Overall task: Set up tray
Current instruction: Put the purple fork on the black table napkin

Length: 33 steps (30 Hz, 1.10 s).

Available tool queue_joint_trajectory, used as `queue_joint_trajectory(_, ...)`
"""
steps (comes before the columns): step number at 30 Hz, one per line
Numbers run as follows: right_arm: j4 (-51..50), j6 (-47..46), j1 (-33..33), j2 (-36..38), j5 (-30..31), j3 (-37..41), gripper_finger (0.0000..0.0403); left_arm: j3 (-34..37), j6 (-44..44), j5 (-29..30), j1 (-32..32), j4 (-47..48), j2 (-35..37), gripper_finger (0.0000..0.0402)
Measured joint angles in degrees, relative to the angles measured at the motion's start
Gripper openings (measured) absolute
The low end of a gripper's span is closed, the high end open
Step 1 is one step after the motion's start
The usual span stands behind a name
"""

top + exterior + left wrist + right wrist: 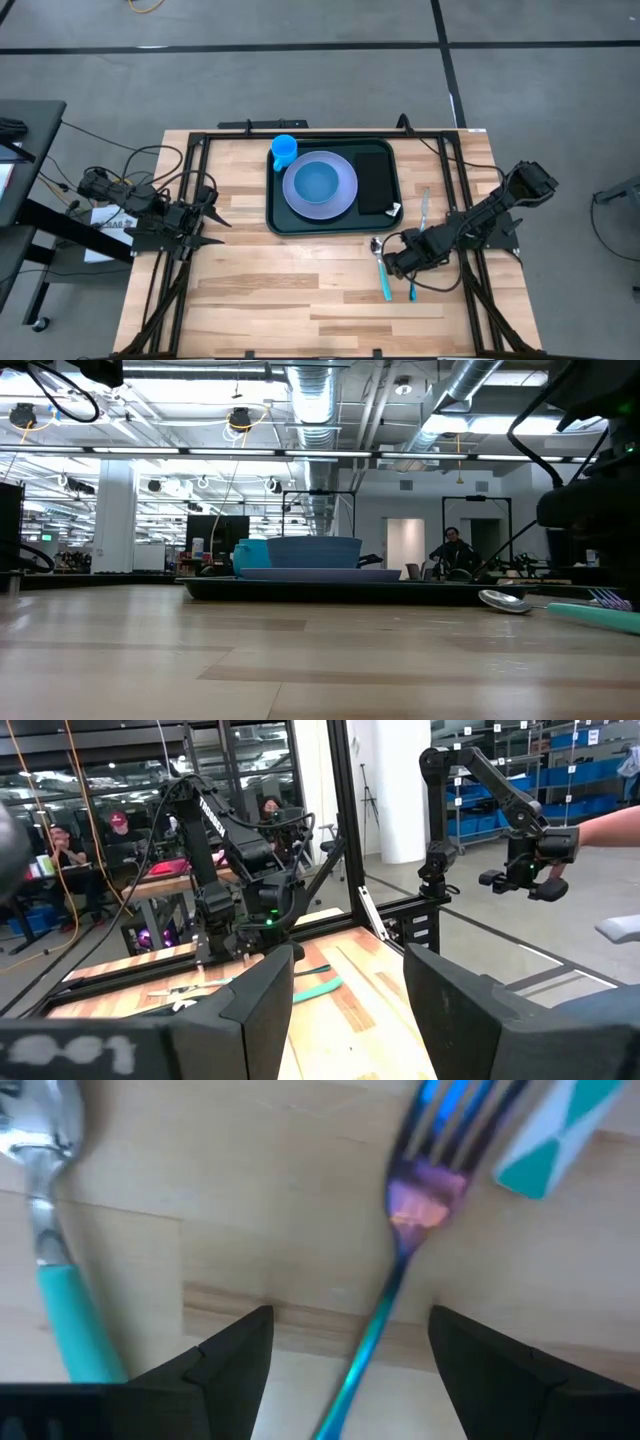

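The dark green tray (280,222) lies at the table's far middle. On it are a lavender plate (343,196) with a blue bowl (316,181), a blue cup (284,150) and a flat black rectangle (375,183). Near the tray's right corner a teal-handled spoon (381,270), a blue fork (395,1270) and a knife (424,206) lie flat on the wood. My right gripper (403,260) hangs open over the fork, one finger on either side of the fork's handle (362,1360), touching nothing. My left gripper (208,216) waits open at the table's left side.
The spoon (45,1230) lies close beside the fork, and a teal-and-white handle end (555,1130) sits just past the fork's tines. Black frame rails (195,170) run along the table's sides. Bare wood (280,290) spreads across the near half. People show in the room beyond.
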State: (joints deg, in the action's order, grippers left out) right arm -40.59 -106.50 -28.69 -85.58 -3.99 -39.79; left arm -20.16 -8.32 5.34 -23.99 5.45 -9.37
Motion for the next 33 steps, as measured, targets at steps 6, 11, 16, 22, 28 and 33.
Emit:
queue_joint_trajectory(6,-1.67,-1.51,-0.02,0.00,-0.46,0.00,0.0260,0.00,0.00,0.00,0.00,0.02,-0.01,0.0180)
queue_joint_trajectory(11,-1.48,-1.51,-0.02,0.00,-0.48,0.00,0.0260,0.00,-0.02,0.00,0.00,0.04,0.00,0.0180)
queue_joint_trajectory(16,-0.85,-1.51,-0.02,0.02,-0.48,0.00,0.0260,0.00,-0.02,0.00,0.00,0.04,-0.01,0.0180)
queue_joint_trajectory(22,-0.75,-1.51,-0.02,0.04,-0.63,0.00,0.0260,0.00,-0.02,0.00,0.00,0.04,-0.02,0.0180)
queue_joint_trajectory(28,-0.71,-1.51,-0.02,0.04,-0.66,0.00,0.0260,0.00,-0.02,0.00,0.00,0.04,-0.02,0.0180)
queue_joint_trajectory(33,-0.69,-1.51,-0.02,0.07,-0.66,-0.01,0.0260,-0.02,-0.02,0.00,0.00,0.04,-0.02,0.0180)
